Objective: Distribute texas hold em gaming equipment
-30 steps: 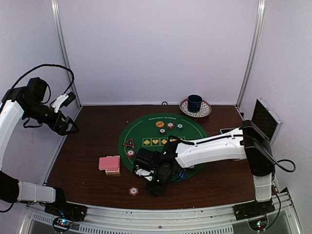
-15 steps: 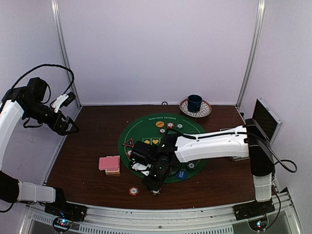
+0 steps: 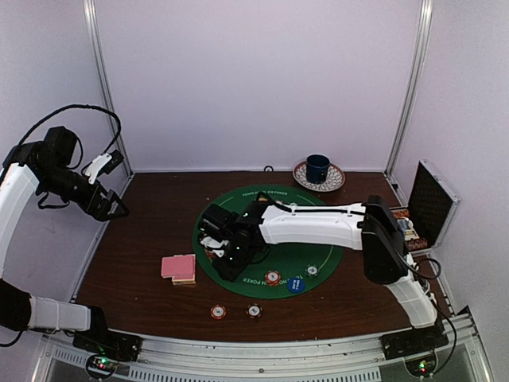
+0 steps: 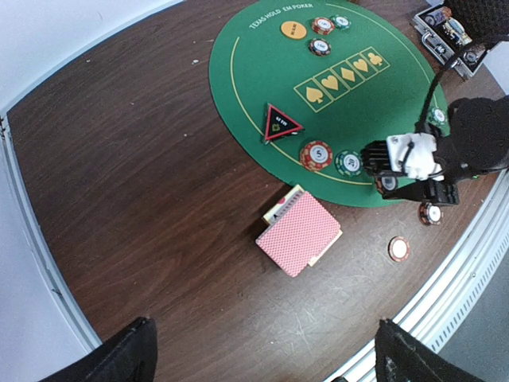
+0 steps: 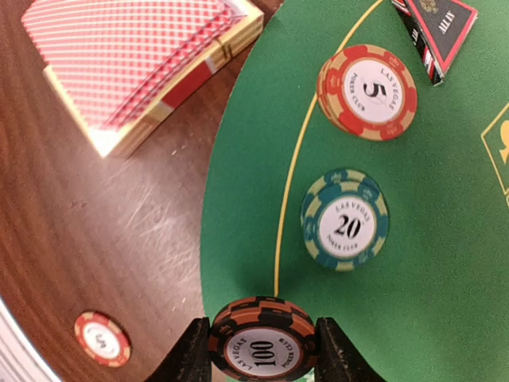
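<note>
My right gripper (image 5: 262,350) is shut on a dark, orange-striped poker chip (image 5: 263,341) marked 100, low over the left edge of the green mat (image 5: 445,239). Just ahead on the mat lie a green chip (image 5: 344,219) and an orange-red chip (image 5: 367,91), with the black red-edged triangle marker (image 5: 437,24) beyond. The pink-backed cards (image 3: 178,267) sit stacked on the wood left of the mat. In the top view the right gripper (image 3: 231,256) is beside them. My left gripper (image 4: 262,338) hangs open and empty, high at the far left (image 3: 107,205).
Two chips (image 3: 218,312) (image 3: 254,311) lie on the wood near the front edge. A chip (image 3: 273,278), a blue button (image 3: 296,284) and another chip (image 3: 312,270) rest on the mat's near part. A blue mug (image 3: 318,169) stands at the back, an open case (image 3: 433,199) at right.
The right arm swung from the front edge up and left onto the mat's left side. A second chip now shows on the wood where it was. The left arm stayed still.
</note>
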